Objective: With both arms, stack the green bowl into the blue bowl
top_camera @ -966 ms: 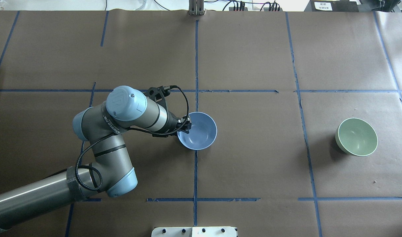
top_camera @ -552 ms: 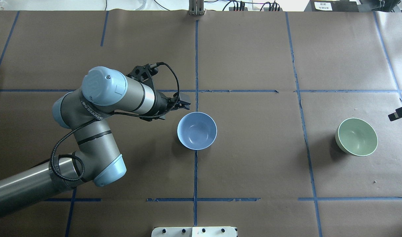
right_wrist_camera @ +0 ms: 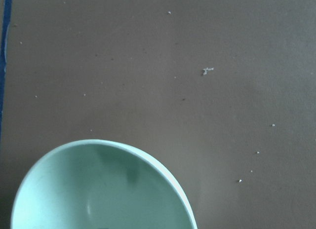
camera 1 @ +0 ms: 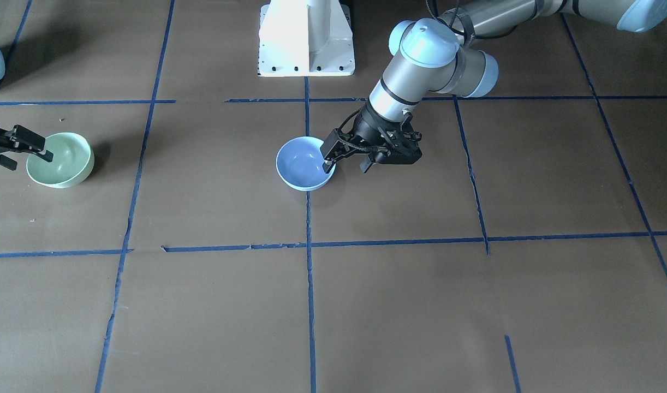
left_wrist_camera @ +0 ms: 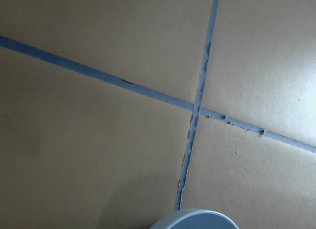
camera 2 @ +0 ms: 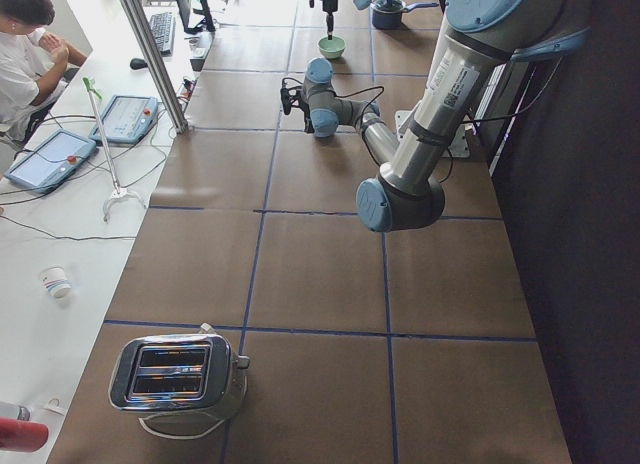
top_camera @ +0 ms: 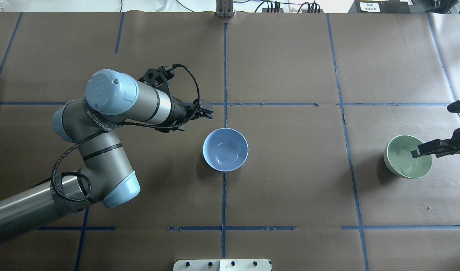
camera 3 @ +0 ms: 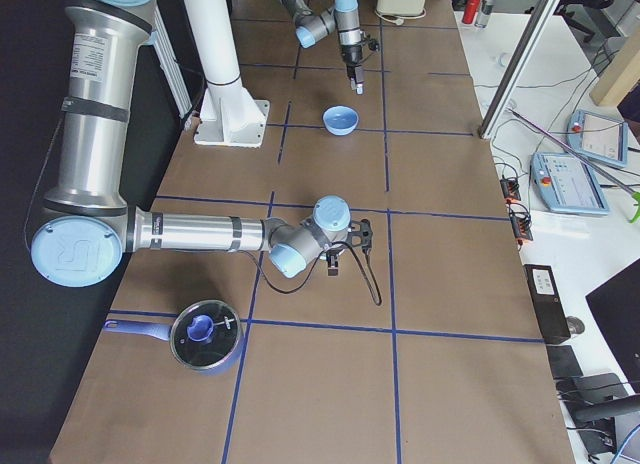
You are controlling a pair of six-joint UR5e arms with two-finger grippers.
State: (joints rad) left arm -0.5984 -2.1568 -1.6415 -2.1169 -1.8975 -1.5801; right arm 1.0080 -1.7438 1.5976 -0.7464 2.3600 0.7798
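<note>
L arm (top_camera: 151,103) backed off to 10 o'clock of blue bowl (top_camera: 225,149) at counter (top_camera: 290,188) ctr, jaws open/empty, leaving it clear as stack target; R jaws now in, open, look astride rim of green bowl (top_camera: 401,162) at counter's 3 o'clock, nothing gripped yet.

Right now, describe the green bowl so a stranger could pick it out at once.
On the brown-papered table with blue tape lines, look toward the robot's right end. The green bowl stands upright there; it is mint green, while the blue bowl sits at the table's centre.
</note>
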